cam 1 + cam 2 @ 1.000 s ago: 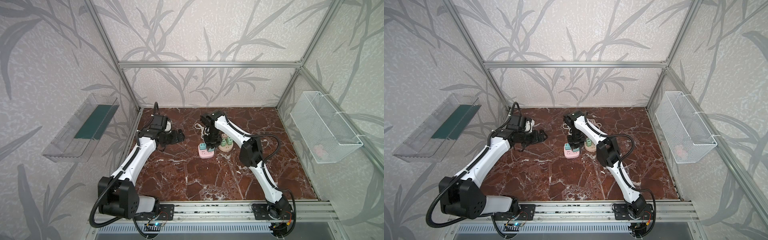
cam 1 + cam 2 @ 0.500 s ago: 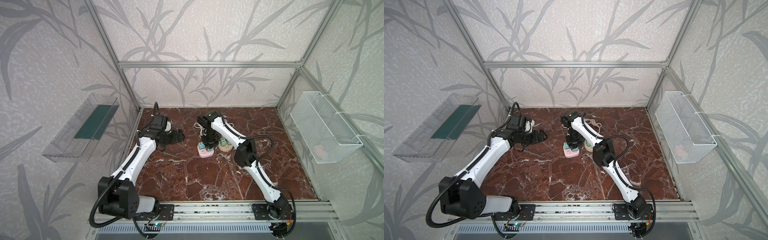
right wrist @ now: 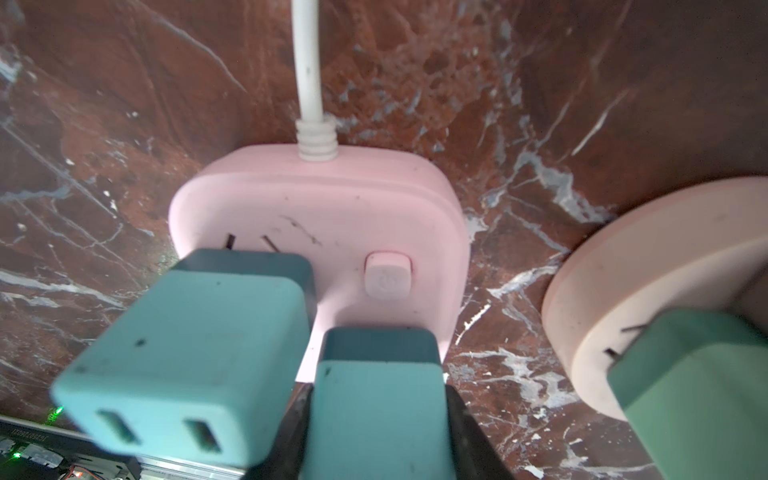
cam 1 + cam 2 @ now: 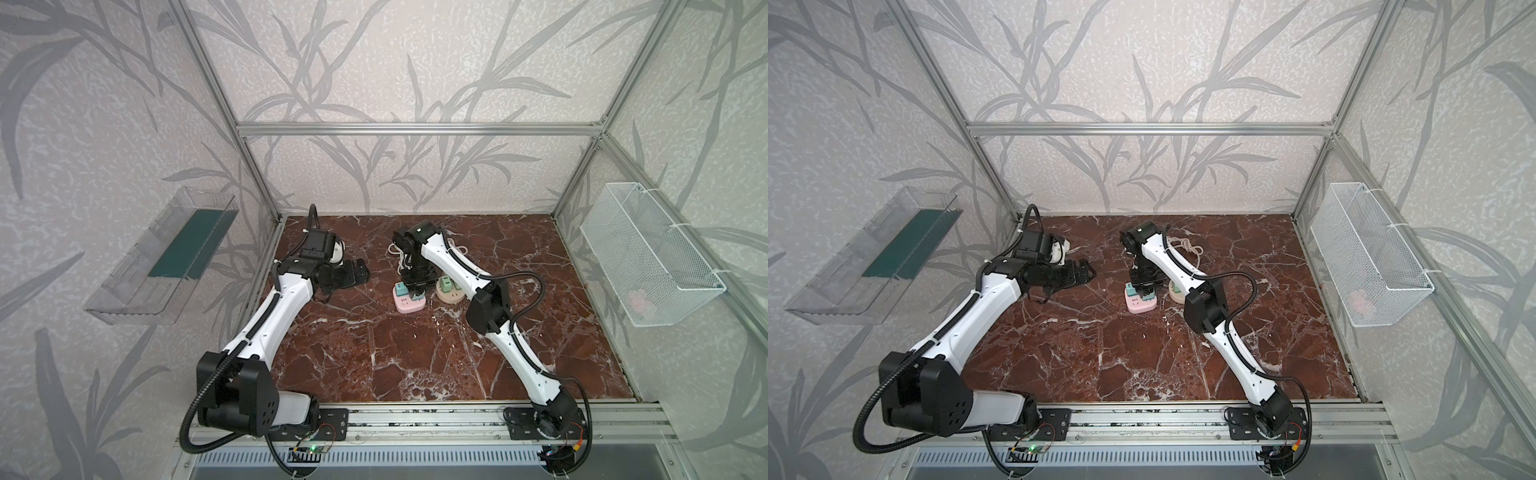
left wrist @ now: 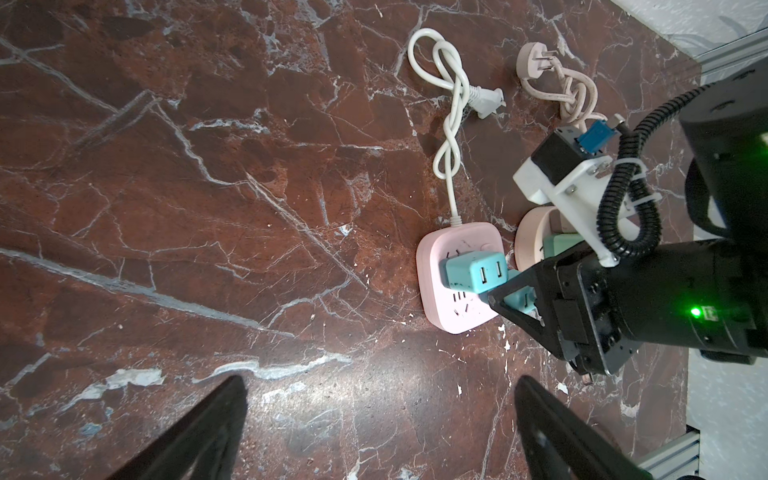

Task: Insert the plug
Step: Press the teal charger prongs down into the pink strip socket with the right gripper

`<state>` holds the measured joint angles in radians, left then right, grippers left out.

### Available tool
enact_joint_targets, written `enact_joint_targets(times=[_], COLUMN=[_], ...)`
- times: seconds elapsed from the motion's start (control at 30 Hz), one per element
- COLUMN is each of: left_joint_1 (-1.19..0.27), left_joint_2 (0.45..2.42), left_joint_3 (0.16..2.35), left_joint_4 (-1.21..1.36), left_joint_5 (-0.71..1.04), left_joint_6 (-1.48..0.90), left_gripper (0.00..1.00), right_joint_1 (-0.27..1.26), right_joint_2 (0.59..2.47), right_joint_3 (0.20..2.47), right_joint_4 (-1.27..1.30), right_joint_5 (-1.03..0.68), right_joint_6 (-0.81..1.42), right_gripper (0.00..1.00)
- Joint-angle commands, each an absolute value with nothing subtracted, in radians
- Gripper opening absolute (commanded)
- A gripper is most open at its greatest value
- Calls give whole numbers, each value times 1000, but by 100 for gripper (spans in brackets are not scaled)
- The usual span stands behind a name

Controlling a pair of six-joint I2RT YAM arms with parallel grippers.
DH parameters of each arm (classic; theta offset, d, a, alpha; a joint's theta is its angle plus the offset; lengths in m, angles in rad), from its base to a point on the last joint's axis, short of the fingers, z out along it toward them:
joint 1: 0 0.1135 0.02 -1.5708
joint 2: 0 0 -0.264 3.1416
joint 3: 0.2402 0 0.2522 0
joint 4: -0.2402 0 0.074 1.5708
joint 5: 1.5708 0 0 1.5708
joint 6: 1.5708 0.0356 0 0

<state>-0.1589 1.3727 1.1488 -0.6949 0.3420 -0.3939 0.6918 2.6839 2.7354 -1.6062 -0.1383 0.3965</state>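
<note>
The right gripper (image 3: pixel 376 432) was clamped on the small teal plastic plug adapter (image 3: pixel 376 370). The adapter stood at the face of the pink square plastic socket block (image 3: pixel 332 195), just beside a seated teal two-port charger (image 3: pixel 195 345). The left gripper (image 5: pixel 382 419) hung released, well apart. Judged step: insertion, with seating depth hidden. The next move calls for a straight press, prongs aligned, no tilt.

Arm links (image 4: pixel 286 307): white shells, black joints.
Conduit (image 5: pixel 606 208): black, corrugated, zip-tied.
Camera bracket (image 5: pixel 582 187): white, screwed.
Status light (image 5: pixel 695 311): green, on black housing.
Left end effector (image 5: pixel 378 386): black, tapered.
</note>
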Motion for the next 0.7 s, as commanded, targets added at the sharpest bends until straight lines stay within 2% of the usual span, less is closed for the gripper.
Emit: enact_joint_targets(times=[0.0, 0.43, 0.57, 0.67], left_joint_1=[-158, -159, -159, -158], left_joint_2=[1382, 1370, 1368, 1368], left_joint_3=[1140, 1137, 1138, 1137], left_joint_4=[-701, -697, -696, -695], left_joint_5=[347, 339, 341, 341], left_joint_6=[-390, -391, -390, -390], left_gripper=[99, 99, 99, 99], right_joint_1=[690, 684, 693, 701], right_joint_2=[2798, 2599, 2563, 2538], right_joint_3=[2722, 2683, 2682, 2676], right_joint_4=[-1712, -1665, -1653, -1638], right_joint_5=[-100, -77, -77, -70], right_joint_6=[372, 345, 331, 330], right_gripper=[0, 38, 56, 66])
